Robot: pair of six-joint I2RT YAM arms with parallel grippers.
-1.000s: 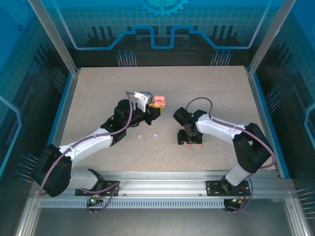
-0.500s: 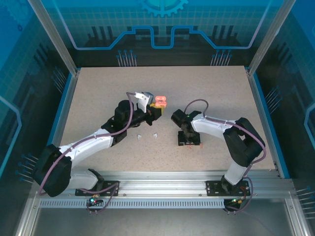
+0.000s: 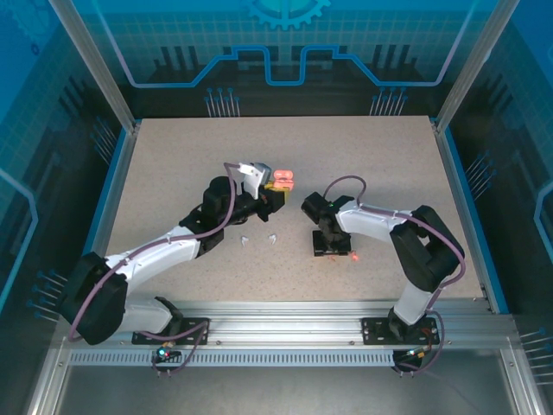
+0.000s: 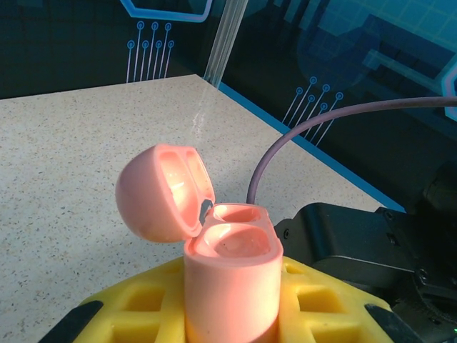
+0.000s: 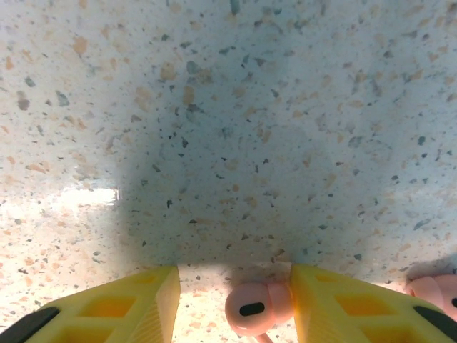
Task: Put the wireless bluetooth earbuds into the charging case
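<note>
Fingers of my right gripper (image 5: 235, 289) stand spread low over the table (image 5: 228, 107). One salmon-pink earbud (image 5: 251, 309) lies between them against one finger's inner face, and a second pink earbud (image 5: 434, 289) sits just outside that finger. My left gripper (image 4: 232, 314) pinches the pink charging case (image 4: 232, 257) upright with its lid (image 4: 153, 193) swung open, and I see one white earbud (image 3: 245, 241) and another white earbud (image 3: 273, 238) lying near each other below it.

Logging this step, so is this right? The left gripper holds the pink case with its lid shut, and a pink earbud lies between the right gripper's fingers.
No: the lid is open, tipped back on its hinge, as the left wrist view shows. The left gripper does hold the pink case, and a pink earbud lies between the fingers of the right gripper.
</note>
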